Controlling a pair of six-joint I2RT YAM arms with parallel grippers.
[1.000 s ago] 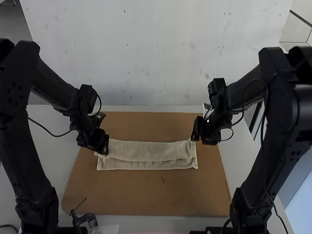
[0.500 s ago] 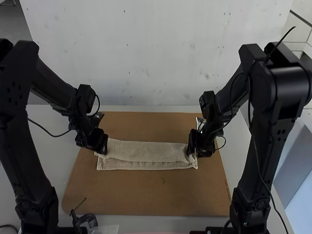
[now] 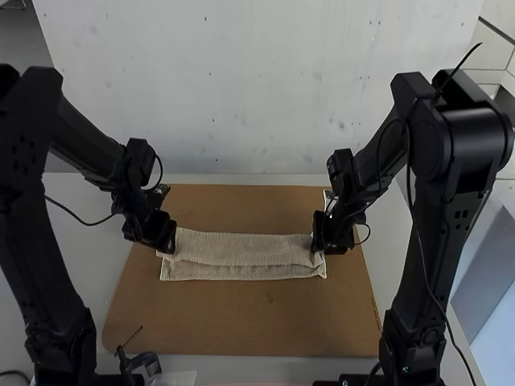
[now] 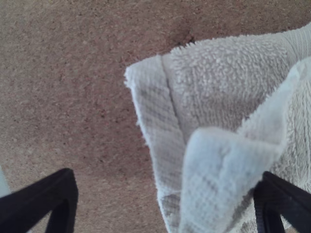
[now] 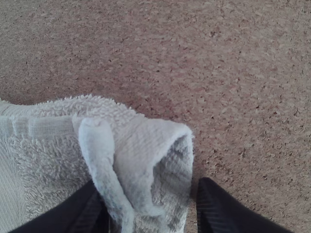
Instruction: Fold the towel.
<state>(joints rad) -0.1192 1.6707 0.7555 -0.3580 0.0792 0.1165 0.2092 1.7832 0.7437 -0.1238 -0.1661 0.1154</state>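
Towel (image 3: 241, 250): you have it on the brown board (image 3: 241, 326), folded in one long strip, ends raised | Left gripper (image 3: 167, 244): at your towel's left end, released, cloth between its separated fingers | Right gripper (image 3: 319, 244): at right end, also released, bunched corner between its fingers

No labels or nos. legible.
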